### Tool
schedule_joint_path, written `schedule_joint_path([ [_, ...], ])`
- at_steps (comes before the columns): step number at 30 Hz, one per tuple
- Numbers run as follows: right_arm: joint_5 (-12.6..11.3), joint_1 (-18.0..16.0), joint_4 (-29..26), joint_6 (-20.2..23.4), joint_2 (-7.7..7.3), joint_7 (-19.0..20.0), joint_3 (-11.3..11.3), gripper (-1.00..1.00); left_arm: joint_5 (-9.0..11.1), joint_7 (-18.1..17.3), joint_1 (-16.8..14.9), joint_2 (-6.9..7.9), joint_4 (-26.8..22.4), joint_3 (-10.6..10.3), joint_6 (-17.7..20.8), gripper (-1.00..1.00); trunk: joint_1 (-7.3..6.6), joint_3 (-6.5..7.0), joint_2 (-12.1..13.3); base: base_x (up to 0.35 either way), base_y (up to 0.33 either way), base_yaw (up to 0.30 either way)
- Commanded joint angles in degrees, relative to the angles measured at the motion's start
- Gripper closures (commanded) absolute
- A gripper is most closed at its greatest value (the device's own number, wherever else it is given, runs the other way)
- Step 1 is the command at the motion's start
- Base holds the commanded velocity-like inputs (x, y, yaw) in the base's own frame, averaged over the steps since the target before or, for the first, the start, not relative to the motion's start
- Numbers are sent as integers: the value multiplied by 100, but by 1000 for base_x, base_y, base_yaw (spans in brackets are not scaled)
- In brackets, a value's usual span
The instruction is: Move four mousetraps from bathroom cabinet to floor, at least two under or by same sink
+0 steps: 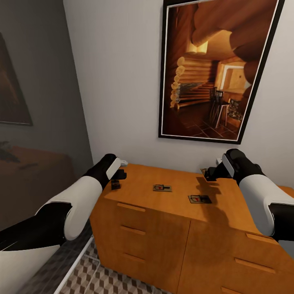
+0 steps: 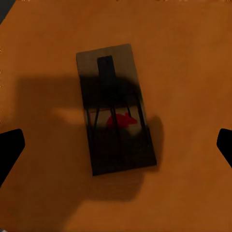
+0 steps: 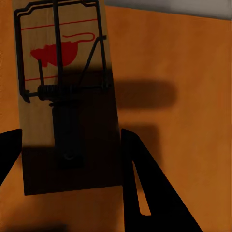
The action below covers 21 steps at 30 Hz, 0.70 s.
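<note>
A two-armed robot stands over the cabinet point(image 1: 163, 228) in a simulated bathroom, all four mousetraps lying on the cabinet's top and none yet on the bathroom floor point(image 1: 102, 281), whose cube-patterned tiles show at the foot of the cabinet. Nearest the front edge of the top lies one mousetrap point(image 1: 199, 199), toward the middle; just behind it and to the left lies a second point(image 1: 162, 188), both untouched and apart from each other. At the left end of the top, the left pincer point(image 1: 118, 176) hangs directly over a third trap point(image 2: 116, 108), which lies flat on the wood in the pincer's shadow; the left wrist view shows the fingers point(image 2: 10, 147) spread wide on either side of it, touching nothing. At the back edge on the right, close to the white wall, the right pincer point(image 1: 210, 173) hangs over the fourth trap point(image 3: 65, 92), its fingers point(image 3: 145, 179) parted and straddling the near end of the board, whether they touch the wood cannot be told. By this evidence the task is at its very start: no trap is lifted, both arms appear set for a first pick, and every trap remains to be carried down to the tiles, at least two of them beside the sink. A framed picture point(image 1: 216, 69) of a log interior hangs on the wall behind.
</note>
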Motion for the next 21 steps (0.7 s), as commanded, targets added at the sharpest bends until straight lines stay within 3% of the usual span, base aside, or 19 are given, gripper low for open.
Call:
schedule_joint_path([
  [1,17,-3,-6,24,-2,12,-15,100,49,55,-3,-2,-27,12,12,-100,0,-7,-4,0,0,0],
  [21,24,-4,91,24,-7,12,-15,100,59,63,-3,-2,35,-14,3,-100,0,-7,-4,0,0,0],
])
